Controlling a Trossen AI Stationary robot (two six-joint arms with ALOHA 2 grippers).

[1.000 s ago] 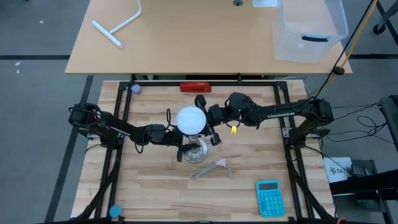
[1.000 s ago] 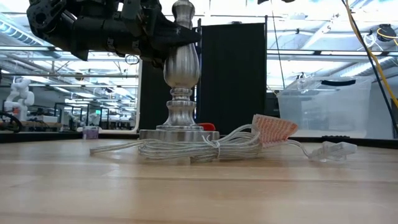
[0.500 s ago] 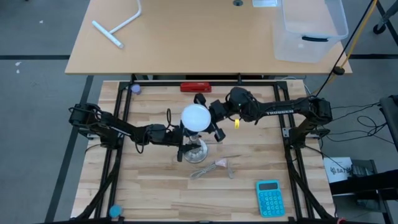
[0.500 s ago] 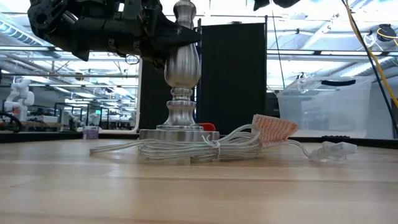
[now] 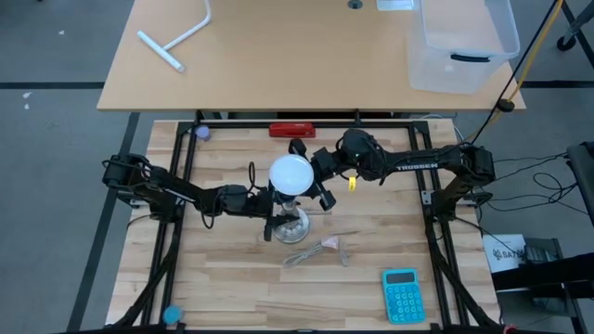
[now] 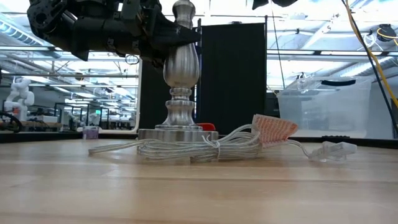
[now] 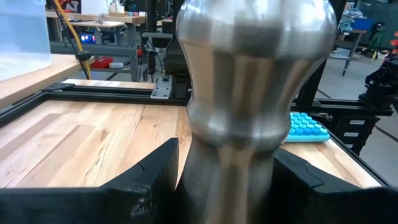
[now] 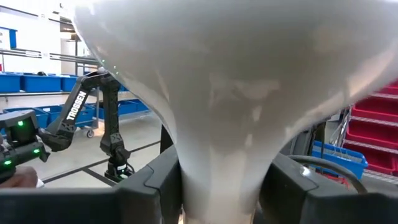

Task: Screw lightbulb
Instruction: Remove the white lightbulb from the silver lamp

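The left arm is stretched low across the bench from its left edge toward the middle, and the left gripper is clamped on the stem of the lamp stand; in the left wrist view the two dark fingers are pressed against either side of the polished metal column. The right arm is reached in from the right edge, bent at the elbow, and the right gripper is closed around the tapering neck of the lightbulb. The bulb is held directly above the stand, near the middle of the bench, with its long axis upright: the round domed head is turned up toward the overhead camera and the narrow end points down at the stand. The bulb is smooth, glossy white. The stand is a turned, brushed-silver baluster on a round foot, beside which a coiled clear cord is laid on the pale wooden planks.
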